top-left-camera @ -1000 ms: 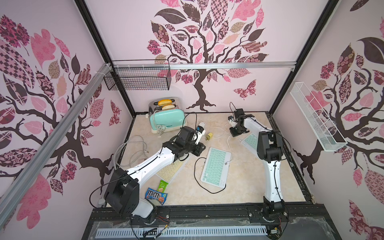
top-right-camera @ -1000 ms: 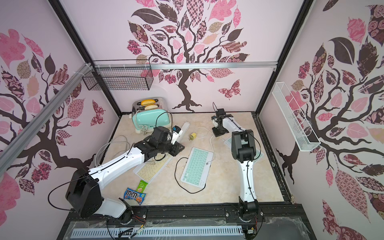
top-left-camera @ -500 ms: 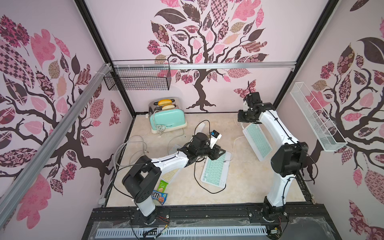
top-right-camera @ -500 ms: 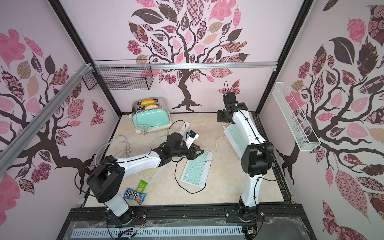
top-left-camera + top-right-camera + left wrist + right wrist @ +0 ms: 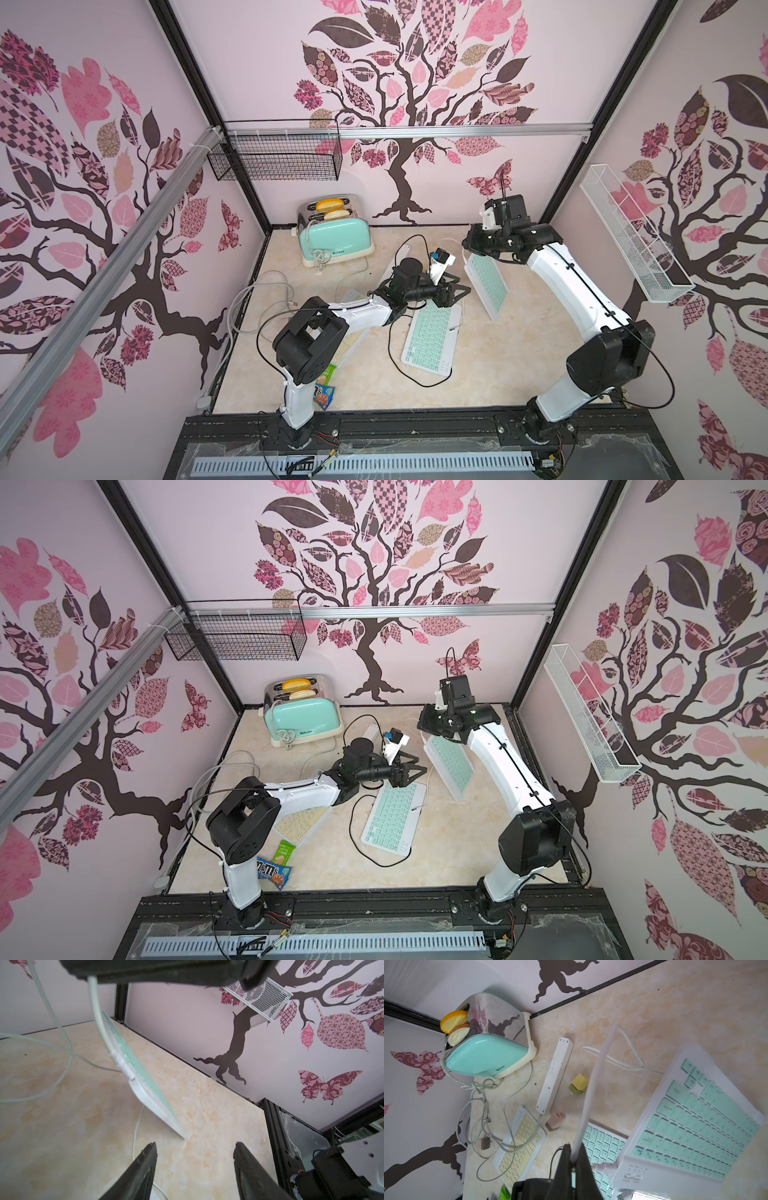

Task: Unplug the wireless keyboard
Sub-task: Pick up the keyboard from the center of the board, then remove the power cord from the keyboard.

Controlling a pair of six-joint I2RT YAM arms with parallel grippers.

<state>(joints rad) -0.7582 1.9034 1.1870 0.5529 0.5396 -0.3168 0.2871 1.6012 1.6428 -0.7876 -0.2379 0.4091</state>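
In both top views, left of centre in the frame, the left arm (image 5: 299, 798) covers much of the yellow keyboard (image 5: 297, 823). Its base link hides part of the candy packet (image 5: 324, 393) lower down. The right hand (image 5: 573, 1155) has its fingertips out of sight beneath its wrist there. In the right wrist view the white cable (image 5: 591, 1084) it pinches is a blur, and the raised mint keyboard (image 5: 695, 1126) runs off the frame. The plug (image 5: 121, 1062) looks seated, though blur leaves that unsure. The left hand (image 5: 195, 1145) has its fingers (image 5: 141, 1172) cut by the frame edge.
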